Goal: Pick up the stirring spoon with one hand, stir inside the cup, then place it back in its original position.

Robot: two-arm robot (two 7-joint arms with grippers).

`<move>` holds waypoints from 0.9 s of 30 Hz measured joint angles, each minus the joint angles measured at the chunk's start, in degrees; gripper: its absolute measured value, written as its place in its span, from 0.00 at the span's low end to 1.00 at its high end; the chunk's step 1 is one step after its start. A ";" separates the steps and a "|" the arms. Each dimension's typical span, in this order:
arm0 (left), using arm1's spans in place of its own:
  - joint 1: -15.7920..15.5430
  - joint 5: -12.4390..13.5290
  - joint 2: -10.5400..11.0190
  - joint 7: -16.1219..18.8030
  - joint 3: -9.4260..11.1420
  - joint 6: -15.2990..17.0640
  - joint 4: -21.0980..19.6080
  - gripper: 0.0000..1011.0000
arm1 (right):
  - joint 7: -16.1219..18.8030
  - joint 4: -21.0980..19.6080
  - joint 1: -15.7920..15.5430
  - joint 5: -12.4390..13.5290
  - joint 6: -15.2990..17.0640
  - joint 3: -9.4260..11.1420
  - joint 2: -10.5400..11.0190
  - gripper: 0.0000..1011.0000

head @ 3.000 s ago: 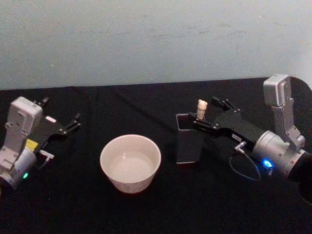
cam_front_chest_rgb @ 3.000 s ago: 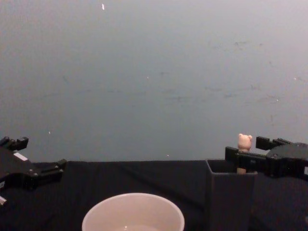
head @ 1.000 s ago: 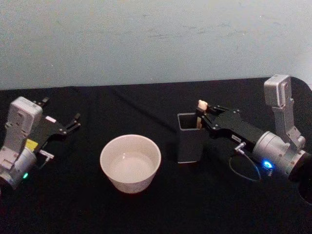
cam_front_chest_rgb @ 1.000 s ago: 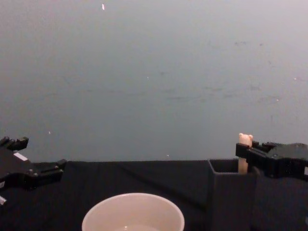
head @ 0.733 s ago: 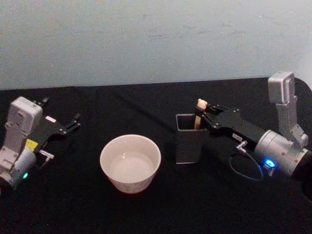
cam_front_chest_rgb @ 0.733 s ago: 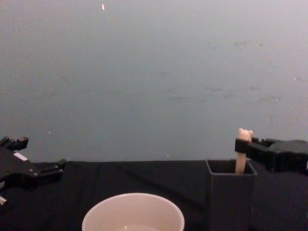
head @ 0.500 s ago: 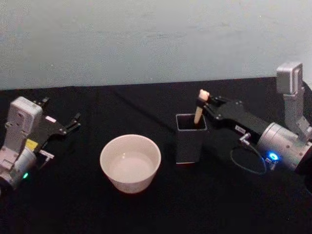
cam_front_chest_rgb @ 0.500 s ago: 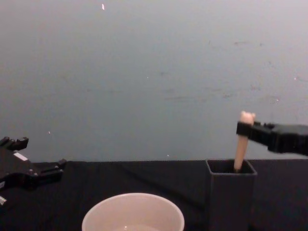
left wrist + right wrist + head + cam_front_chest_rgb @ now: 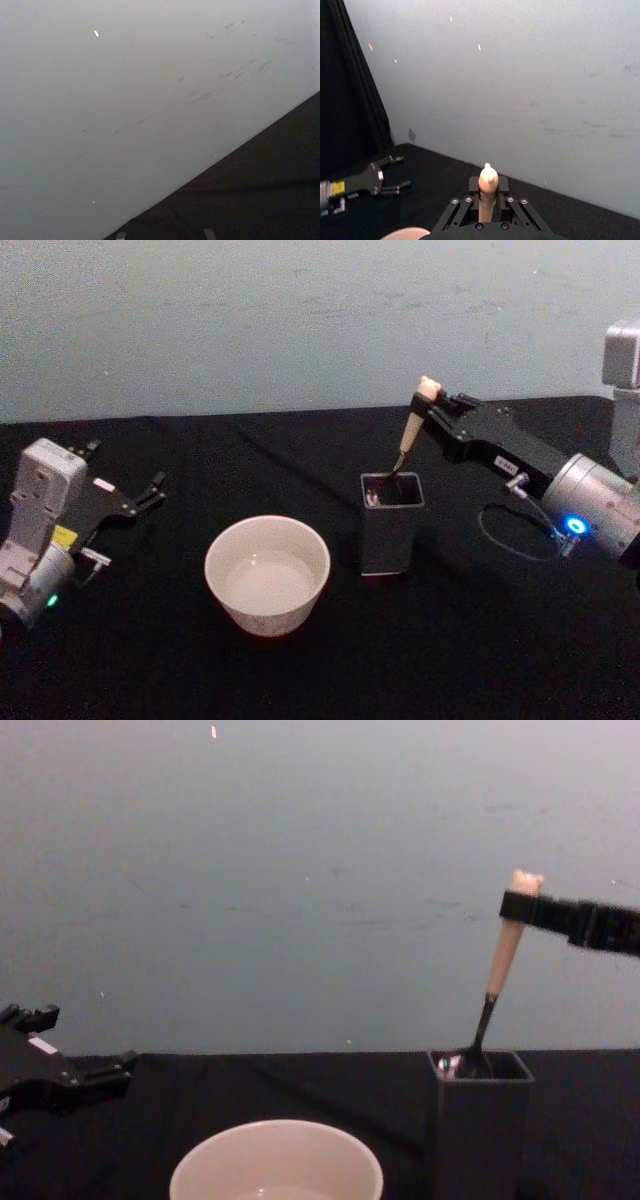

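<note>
Hanging tilted above the dark grey holder box (image 9: 388, 530), the stirring spoon (image 9: 410, 432) is pinched by the right tool (image 9: 430, 410), whose fingers press together on the pale handle just under the bear head. The thin dark neck runs down into the box's mouth, and the shiny bowl sits at rim level, not yet clear of the walls.

By my reading the pick-up is nearly finished: the grasp is made and most of the spoon is out of the box. What remains is freeing the bowl, carrying it over to the cup (image 9: 268, 522), stirring inside, and returning the spoon to the box. The cup stands just beside the box on the robot's left, apart from it, and seems to hold a little clear liquid.

Farther left, the left tool (image 9: 126, 466) rests low over the surface (image 9: 300, 680) with its fingers spread, holding nothing.

Black cloth covers the surface. Behind it rises a plain pale blue-grey wall (image 9: 300, 320) with faint scuffs, and the right wrist view shows a dark curtain (image 9: 345, 75) at its side.
</note>
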 joint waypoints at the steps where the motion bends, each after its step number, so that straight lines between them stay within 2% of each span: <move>1: 0.00 0.00 0.00 0.00 0.00 0.00 0.00 0.99 | -0.03 -0.23 0.02 0.29 0.00 0.05 0.06 0.21; 8: 0.00 0.00 0.00 0.00 0.00 0.00 0.00 0.99 | -0.68 -2.37 0.31 3.04 -0.16 0.64 0.51 0.21; 14: 0.00 0.00 0.00 0.00 0.00 0.00 0.00 0.99 | -1.13 -3.02 1.10 4.27 -0.31 0.28 0.46 0.21; 18: 0.00 0.00 0.00 0.00 0.00 0.00 0.00 0.99 | -1.19 -3.03 1.83 4.63 -0.34 -0.95 0.28 0.21; 27: 0.00 0.00 0.00 0.00 0.00 0.00 0.00 0.99 | -0.58 -2.00 3.44 4.29 -0.62 -5.16 -0.11 0.21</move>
